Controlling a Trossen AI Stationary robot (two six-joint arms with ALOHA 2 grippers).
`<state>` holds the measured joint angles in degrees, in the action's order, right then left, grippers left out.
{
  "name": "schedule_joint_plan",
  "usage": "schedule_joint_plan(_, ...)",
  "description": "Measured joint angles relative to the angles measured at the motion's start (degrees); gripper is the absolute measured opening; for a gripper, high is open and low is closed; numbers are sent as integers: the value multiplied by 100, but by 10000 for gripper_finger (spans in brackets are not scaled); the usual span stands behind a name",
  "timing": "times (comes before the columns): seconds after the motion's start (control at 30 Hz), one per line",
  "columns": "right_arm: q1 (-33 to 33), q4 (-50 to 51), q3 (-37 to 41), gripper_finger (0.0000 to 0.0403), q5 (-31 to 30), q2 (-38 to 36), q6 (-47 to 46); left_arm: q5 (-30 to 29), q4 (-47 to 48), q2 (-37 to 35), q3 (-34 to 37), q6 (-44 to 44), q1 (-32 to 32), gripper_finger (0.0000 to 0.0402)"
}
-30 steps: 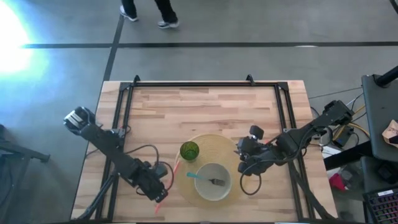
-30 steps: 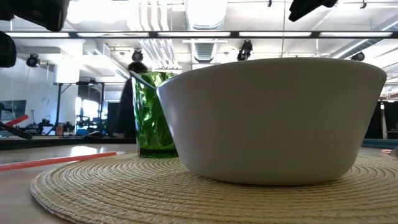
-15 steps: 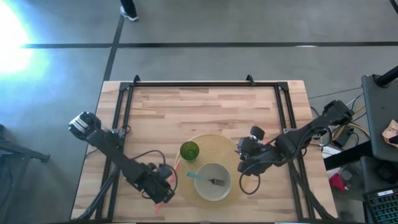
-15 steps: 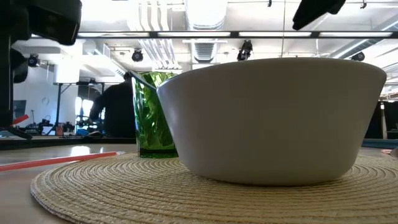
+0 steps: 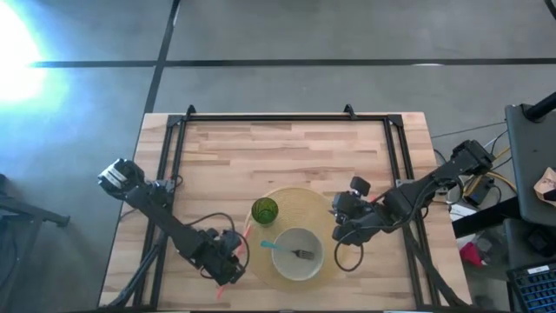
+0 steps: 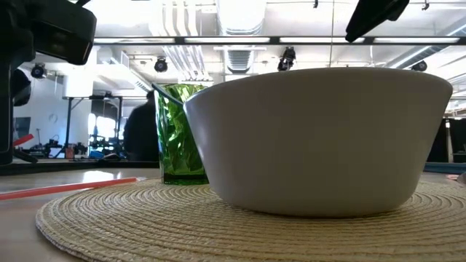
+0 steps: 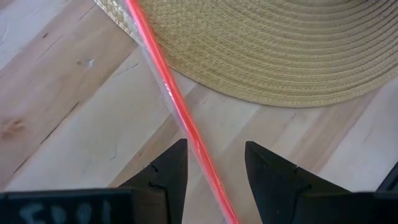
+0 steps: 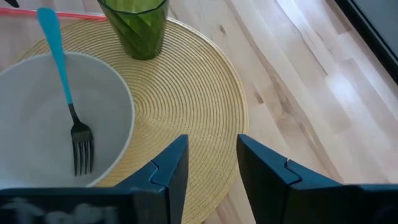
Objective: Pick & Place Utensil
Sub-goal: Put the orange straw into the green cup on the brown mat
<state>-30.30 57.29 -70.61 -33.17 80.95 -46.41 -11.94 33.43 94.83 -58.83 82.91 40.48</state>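
Note:
A thin red straw lies flat on the wood table, its far part resting on the edge of the round woven placemat; it also shows in the high view. My left gripper hangs open just over the straw near the placemat's left edge, one finger on either side of it. A fork with a blue handle lies inside the white bowl. My right gripper is open and empty over the placemat's right side.
A green faceted cup stands on the placemat just beyond the bowl. A black frame runs round the table's far part. Bare wood lies toward the far edge. A person stands in the room behind.
My left gripper has gone a little toward the table's right edge, closer to the placemat, and stays open over the straw. The straw, the bowl and the fork lie where they were. The person in the room behind has walked on.

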Motion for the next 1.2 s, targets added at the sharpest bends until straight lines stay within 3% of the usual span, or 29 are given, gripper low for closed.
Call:
schedule_joint_plan(0.4, -2, -4, -6, 137, 0, 0, 9, -576, 2, 282, 0, -11, -32, 151)
schedule_joint_plan(0.9, -7, -19, -8, 118, 0, 0, -51, -583, 253, 750, -20, -24, -56, 150)
schedule_joint_plan(1.2, -7, -21, -8, 129, 2, 0, -307, -540, 322, 769, -17, -314, -57, 79)
